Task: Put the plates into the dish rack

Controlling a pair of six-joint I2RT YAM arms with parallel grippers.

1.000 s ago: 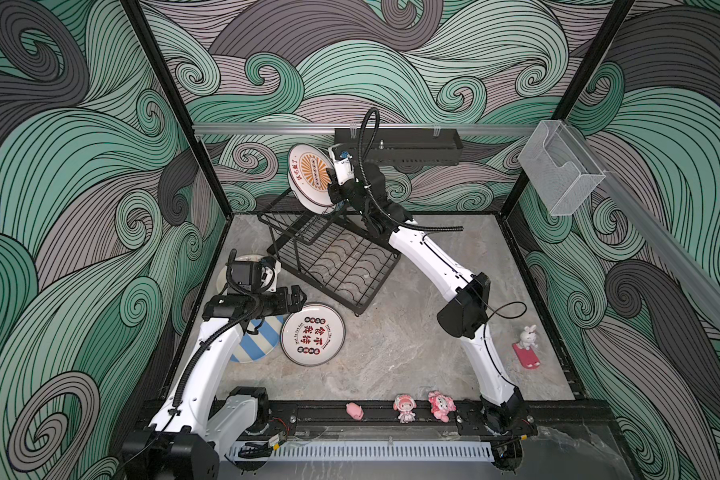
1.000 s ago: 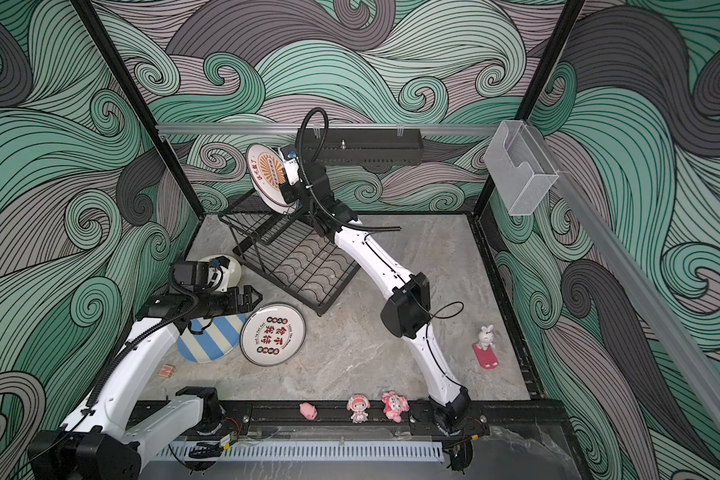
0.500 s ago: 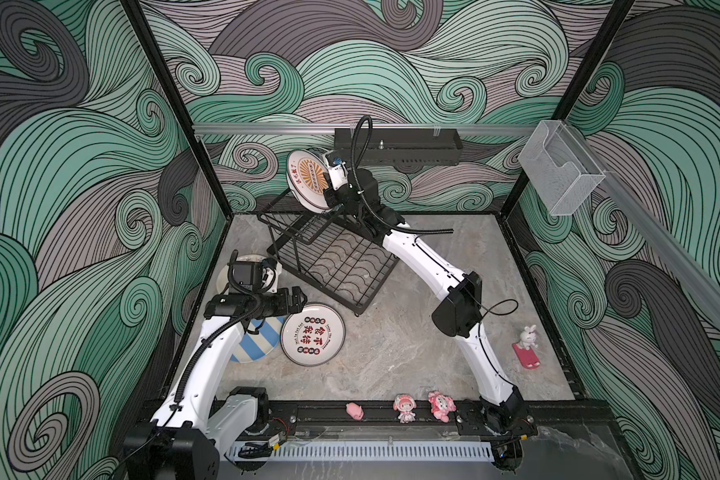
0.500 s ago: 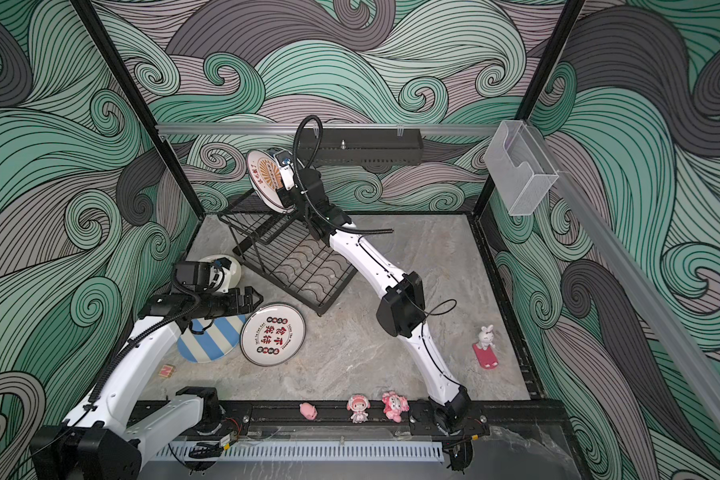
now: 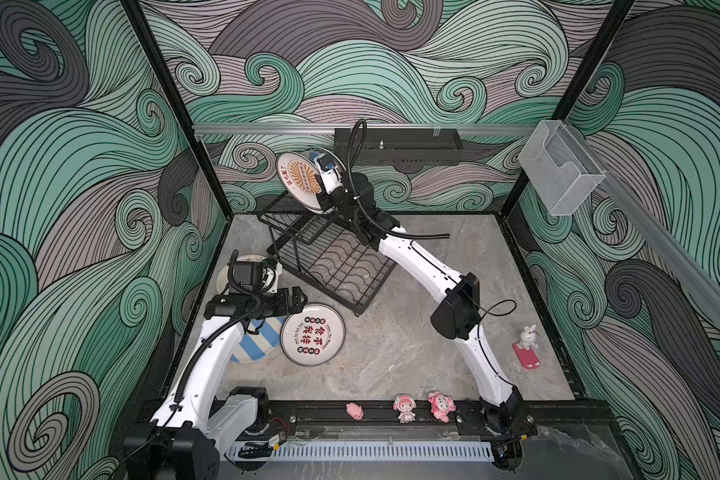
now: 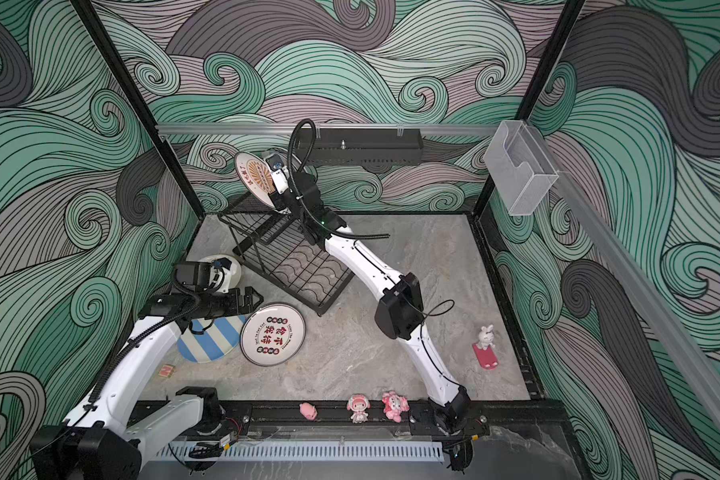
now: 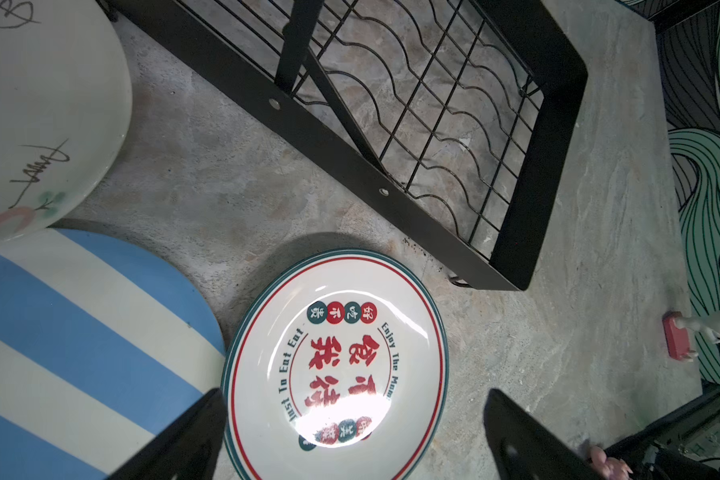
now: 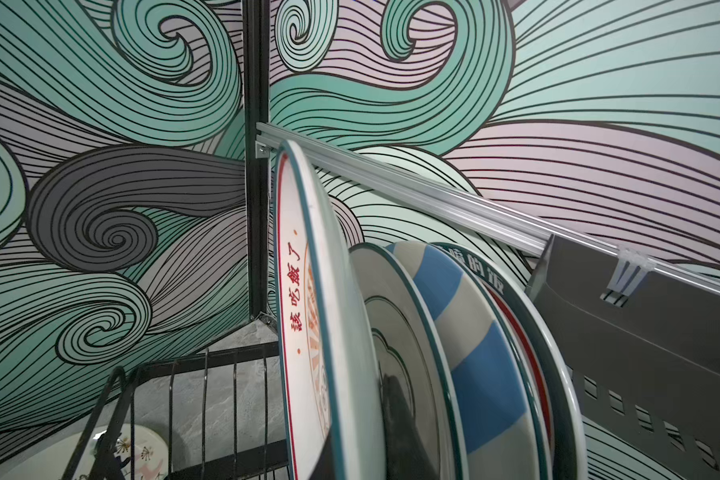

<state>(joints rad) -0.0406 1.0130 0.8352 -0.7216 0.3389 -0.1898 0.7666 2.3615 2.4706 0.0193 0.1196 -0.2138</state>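
right gripper [image 5: 321, 193] is clamped on the rim of the orange-sunburst plate [image 5: 298, 178], holding it upright over the raised tier of the dish rack [image 5: 333, 266] at far left, just beside the racked plates [image 8: 474, 353]. left gripper [image 5: 299, 298] hangs with jaws apart above the character plate [image 5: 312, 334], which lies flat at near left just beside the striped plate [image 5: 262, 340].

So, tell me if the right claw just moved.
Yes: the right claw, shut on the orange-sunburst plate, shifted left, away from the black wall shelf.
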